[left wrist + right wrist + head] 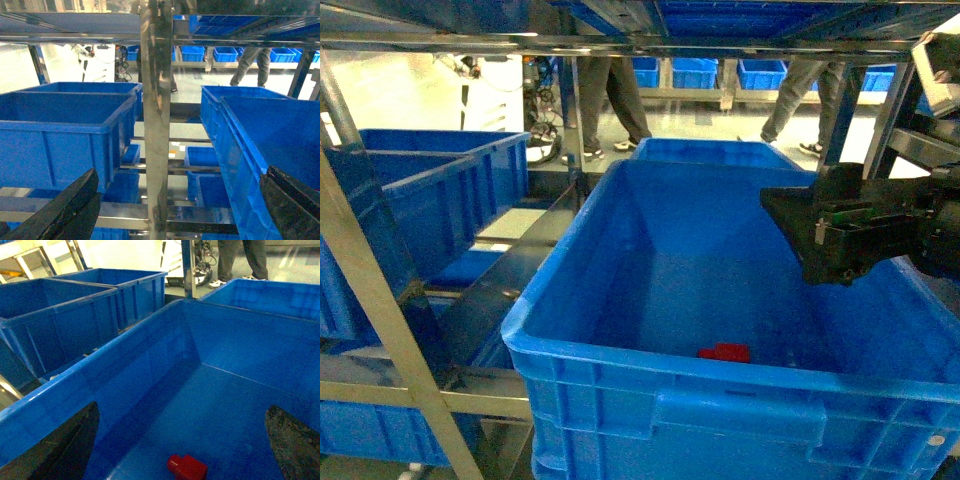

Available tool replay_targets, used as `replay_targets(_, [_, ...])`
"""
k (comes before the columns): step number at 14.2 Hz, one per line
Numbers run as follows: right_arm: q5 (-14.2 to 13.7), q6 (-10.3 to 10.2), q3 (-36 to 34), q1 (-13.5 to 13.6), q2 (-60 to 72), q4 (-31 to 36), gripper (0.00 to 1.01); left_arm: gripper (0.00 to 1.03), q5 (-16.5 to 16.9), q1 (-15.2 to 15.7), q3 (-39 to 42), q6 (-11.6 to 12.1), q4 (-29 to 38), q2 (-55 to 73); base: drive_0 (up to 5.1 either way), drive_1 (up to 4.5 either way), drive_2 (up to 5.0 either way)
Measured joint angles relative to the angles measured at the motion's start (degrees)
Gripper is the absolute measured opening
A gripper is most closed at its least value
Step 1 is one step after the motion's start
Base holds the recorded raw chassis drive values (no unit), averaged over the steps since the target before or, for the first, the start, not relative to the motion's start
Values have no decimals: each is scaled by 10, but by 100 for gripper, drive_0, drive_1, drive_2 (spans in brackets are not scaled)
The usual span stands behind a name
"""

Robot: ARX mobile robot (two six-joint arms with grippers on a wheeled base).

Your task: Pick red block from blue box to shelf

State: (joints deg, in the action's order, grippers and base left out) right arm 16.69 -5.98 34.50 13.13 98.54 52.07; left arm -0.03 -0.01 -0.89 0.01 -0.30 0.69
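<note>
the right gripper (182, 440) hovered over the blue box (620, 250), jaws spread wide and empty. the red block (187, 467) lay on the box floor near the front wall. the left gripper (175, 210) was also open, facing a shelf (156, 100) upright.

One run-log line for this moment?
small glossy red block: on big blue box floor | right gripper: open above | left gripper: open, idle

No text, label, brand, number or sign can be read in any of the three views.
</note>
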Motion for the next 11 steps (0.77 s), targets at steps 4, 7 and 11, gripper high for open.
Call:
replay_targets(4, [43, -30, -70, -25, -120, -21, 98, 98, 0, 0, 0, 0, 0, 0, 0, 0, 0])
replay_targets(7, [64, -50, -122, -68, -211, -51, 98, 98, 0, 0, 0, 0, 0, 0, 0, 0, 0])
replay_targets(11, [107, -33, -184, -140, -391, -158, 98, 98, 0, 0, 0, 0, 0, 0, 0, 0, 0])
